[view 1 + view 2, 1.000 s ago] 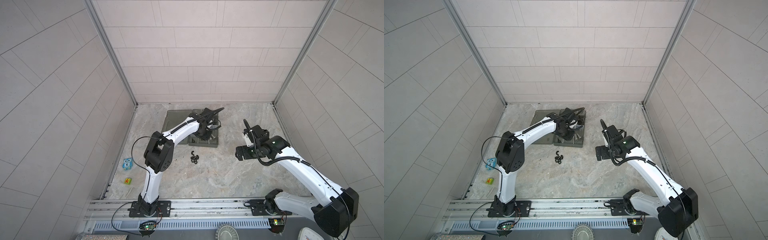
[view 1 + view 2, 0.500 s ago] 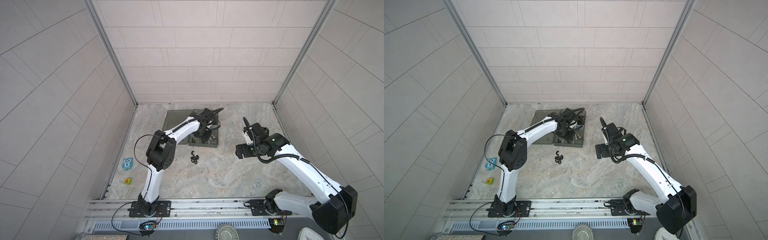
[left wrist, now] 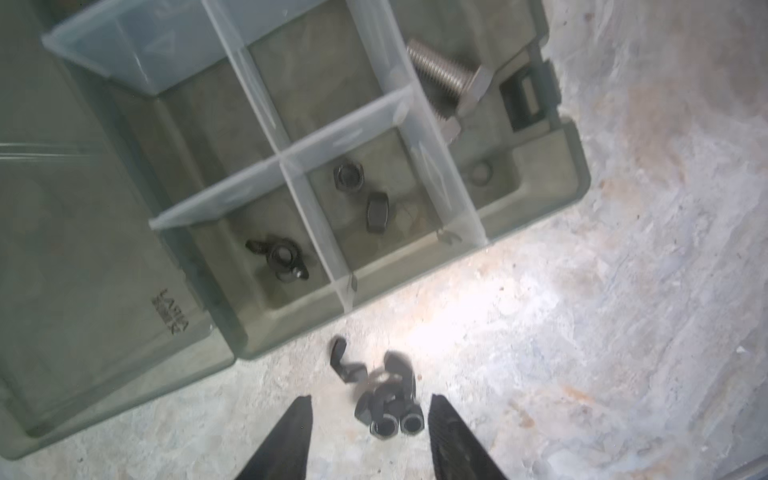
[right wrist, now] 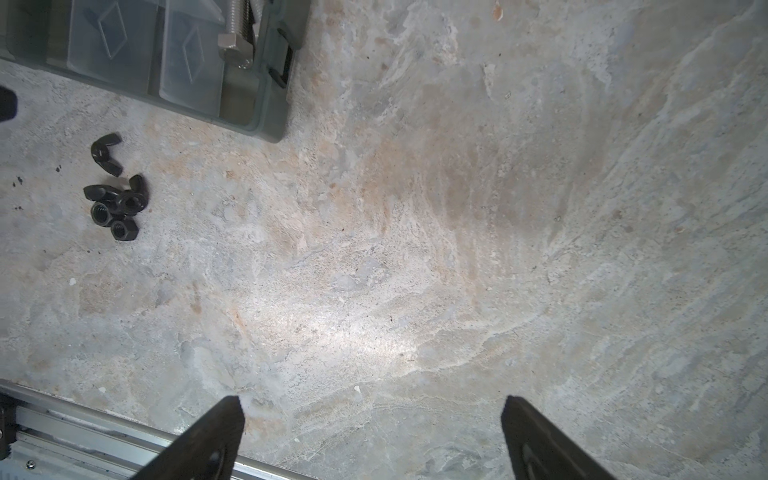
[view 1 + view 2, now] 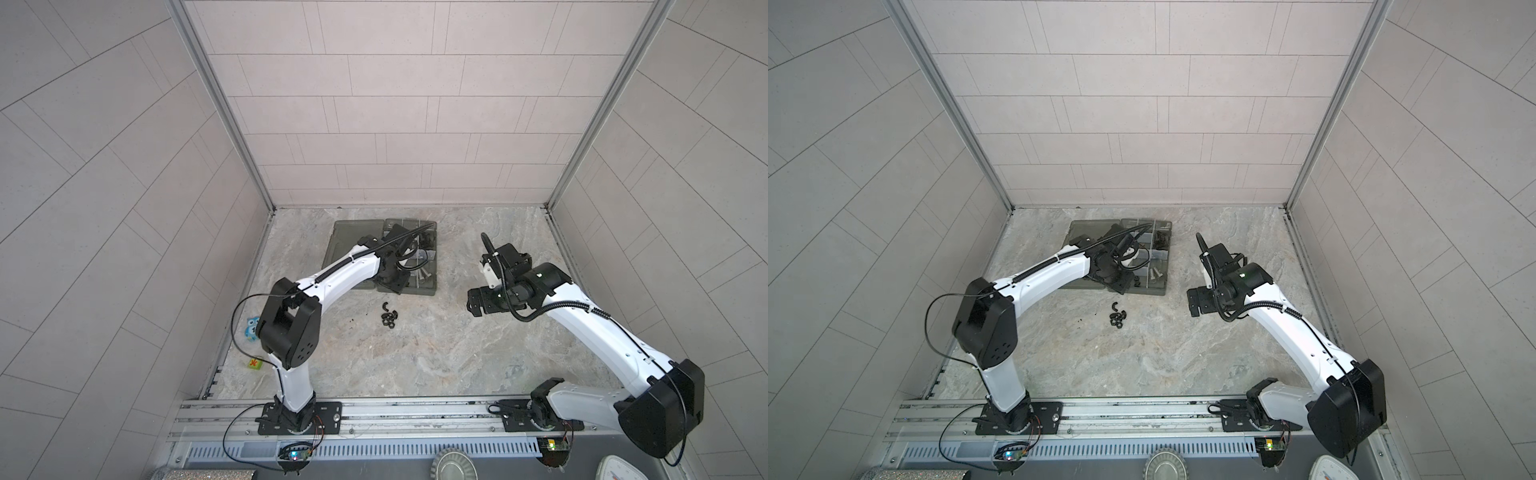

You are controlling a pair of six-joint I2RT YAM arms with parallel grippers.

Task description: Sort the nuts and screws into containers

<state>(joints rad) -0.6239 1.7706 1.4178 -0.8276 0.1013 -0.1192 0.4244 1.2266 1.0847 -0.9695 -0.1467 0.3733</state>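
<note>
- Oddments sit well left of the organizer box (image 5: 419, 291): a small blue figure (image 5: 250, 331) and a green cube (image 5: 254, 364), both by the side wall.
- Joined to the box's left side, the flat lid (image 5: 351, 237) lies open on the table (image 4: 457, 249).
- At the box's front edge, close to the hinge, hovers the left gripper (image 3: 371, 399). Its jaws stand partly apart and clamp nothing.
- Inside the box, pale dividers mark off the containers (image 3: 332, 133). In the left wrist view, a front compartment next to the lid holds one black wing nut (image 3: 278, 259). The compartment beside it holds two hex nuts (image 3: 348, 176).
- Just in front of the box, the loose nuts (image 5: 388, 318) lie in a small heap on the table, hex and winged kinds touching. One winged piece lies slightly apart, nearer the box.
- Along the box's latch side, at its right in both top views, silver screws (image 3: 446, 79) lie in a compartment.
- Well right of the box, the right gripper (image 4: 372, 405) hangs above bare table. Its jaws are spread wide and empty.
</note>
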